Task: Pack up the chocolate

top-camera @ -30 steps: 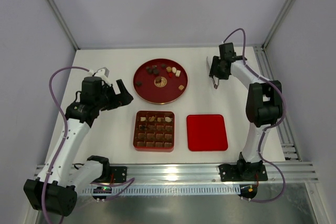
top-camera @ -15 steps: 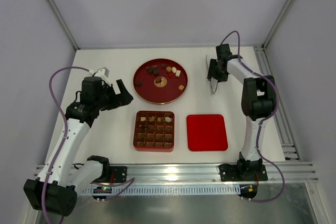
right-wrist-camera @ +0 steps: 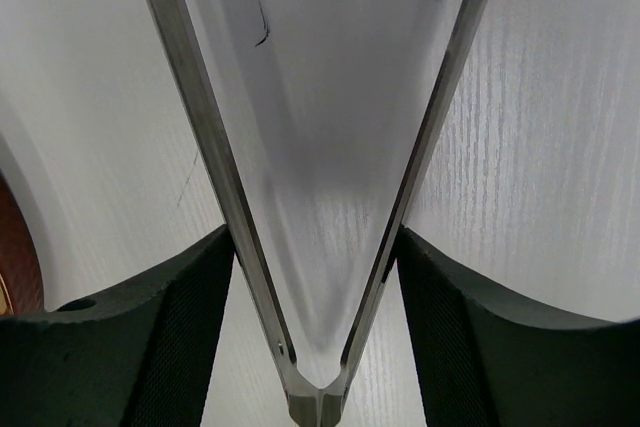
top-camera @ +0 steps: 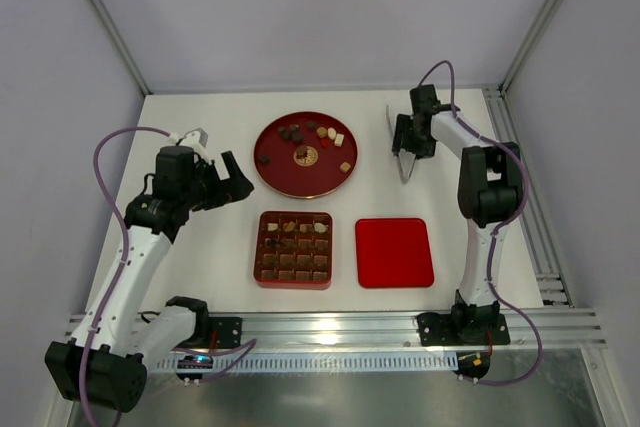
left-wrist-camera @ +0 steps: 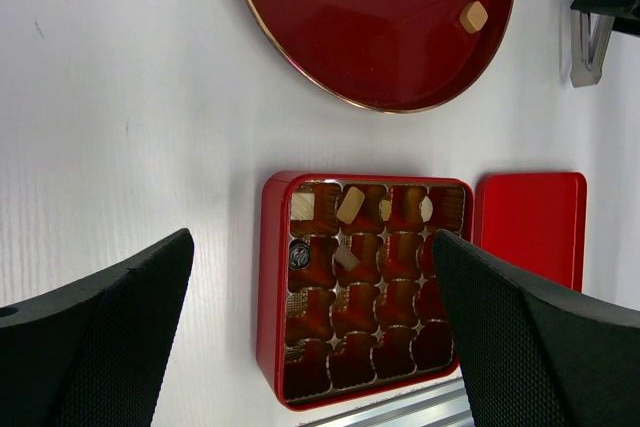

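White tube links and black joint housings made up left arm [top-camera: 125, 267], left of frame, with black base block at bottom. Left purple cable [top-camera: 97, 159] looped off its upper part. Same white-and-black build on right arm [top-camera: 485, 257], right of frame; right purple cable [top-camera: 445, 58] arched at top. Fingers [left-wrist-camera: 90, 347] of left gripper [left-wrist-camera: 310, 239] were black with fine mesh texture. Those [right-wrist-camera: 150, 347] of right gripper [right-wrist-camera: 312, 247] were dark and smooth, with small hole at lower left.

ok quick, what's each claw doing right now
left claw: open, holding nothing
right claw: opening to let go of the tongs, one finger on each arm
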You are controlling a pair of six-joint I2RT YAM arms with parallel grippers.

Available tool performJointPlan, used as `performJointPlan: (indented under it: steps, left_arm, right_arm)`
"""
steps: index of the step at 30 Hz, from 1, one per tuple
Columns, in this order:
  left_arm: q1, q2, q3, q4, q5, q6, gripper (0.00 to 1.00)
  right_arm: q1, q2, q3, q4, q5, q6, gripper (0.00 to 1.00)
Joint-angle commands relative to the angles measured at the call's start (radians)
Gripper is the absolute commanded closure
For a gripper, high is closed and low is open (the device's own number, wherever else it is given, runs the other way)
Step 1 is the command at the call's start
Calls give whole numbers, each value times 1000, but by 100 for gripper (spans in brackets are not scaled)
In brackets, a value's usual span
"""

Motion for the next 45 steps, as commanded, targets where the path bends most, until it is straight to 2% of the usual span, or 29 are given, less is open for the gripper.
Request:
performJointPlan:
  steps: [1, 8, 14, 16, 18, 19, 20, 21, 22, 29, 34, 35, 38, 45]
  left_arm:
    - [0, -10, -4, 25, 4, 13, 0]
    - [0, 1, 4, 28, 12, 13, 0]
    - [-6, 28, 48, 33, 87, -7, 0]
    - [-36, 44, 73, 62, 93, -30, 0]
    - [-162, 94, 103, 73, 54, -58, 0]
    - [-218, 111, 138, 80, -25, -70, 0]
    - [-262, 129, 148, 91, -47, -82, 0]
    - [-326, 155, 154, 106, -58, -113, 0]
    - [-349, 168, 157, 144, -66, -128, 0]
    - [-558, 304, 182, 269, -89, -189, 0]
    - [-628, 401, 172, 352, -55, -234, 0]
    - [-656, 433, 178, 370, -51, -240, 0]
    - [-691, 505, 195, 381, -54, -257, 0]
    - [-696, 609, 199, 421, -40, -294, 0]
  right_arm:
    - [-4, 10, 59, -9, -13, -10, 32]
    - [-5, 4, 78, -37, -54, -11, 20]
    - [-17, -100, 37, -51, -64, -2, 19]
    - [-40, -196, -37, -43, -85, 7, 19]
    - [-59, -279, -151, -25, -122, 25, 20]
    - [-80, -360, -195, -17, -130, 42, 21]
    - [-88, -410, -238, -11, -134, 50, 22]
    - [-93, -453, -317, -2, -131, 56, 24]
    - [-94, -532, -353, -3, -127, 59, 25]
    - [-93, -813, -715, 18, -88, 113, 36]
    - [-93, -872, -888, 26, -65, 134, 46]
    - [-91, -879, -923, 40, -65, 139, 50]
    - [-86, -893, -913, 11, -55, 153, 52]
    - [-62, -878, -933, -18, -64, 177, 56]
